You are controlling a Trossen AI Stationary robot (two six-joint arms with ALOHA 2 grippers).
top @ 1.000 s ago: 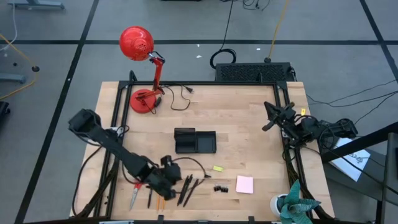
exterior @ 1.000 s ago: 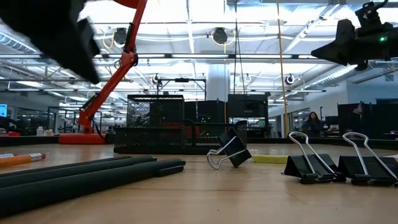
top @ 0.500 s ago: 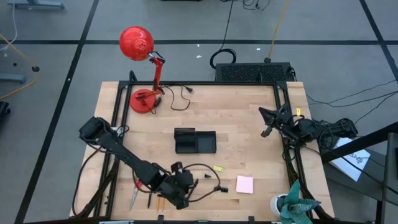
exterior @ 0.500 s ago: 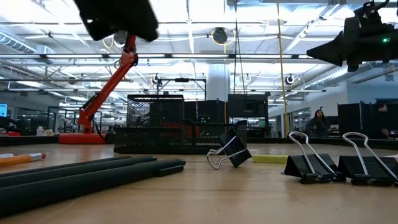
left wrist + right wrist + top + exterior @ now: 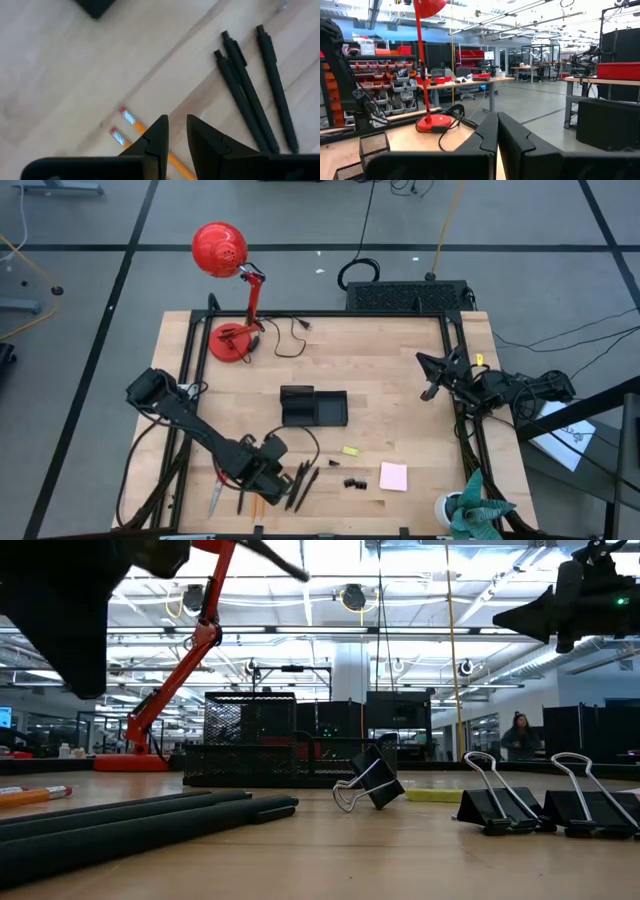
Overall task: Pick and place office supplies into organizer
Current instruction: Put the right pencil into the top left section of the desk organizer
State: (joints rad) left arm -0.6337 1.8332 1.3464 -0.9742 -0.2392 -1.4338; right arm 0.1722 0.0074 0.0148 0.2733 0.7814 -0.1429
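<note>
The organizer (image 5: 313, 407) is sitting near the middle of the table (image 5: 380, 360), its compartments showing nothing inside from above. The supplies are lying toward the table's six o'clock edge. The black pens (image 5: 303, 483) are fanning out side by side, with the two orange pencils (image 5: 131, 120) just beside them at their nine o'clock in the high view, eraser ends visible in the left wrist view. The red-handled scissors (image 5: 216, 497) are lying farther toward nine o'clock of the pencils. At three o'clock of the pens, the small black clips (image 5: 352, 482) are resting close together, the pink sticky-note pad (image 5: 393, 476) is lying just beyond them, and the tiny yellow piece (image 5: 350, 450) is sitting at about twelve o'clock of the clips, between them and the organizer.

The left gripper (image 5: 272, 477) is hovering over the pencils and pens, its fingers (image 5: 156, 137) showing only a narrow gap and holding nothing. The right gripper (image 5: 432, 373) is waiting at the table's three o'clock side, raised, its fingers (image 5: 487, 131) nearly together and empty.

The red desk lamp (image 5: 232, 295) is standing at the table's eleven o'clock corner.
</note>
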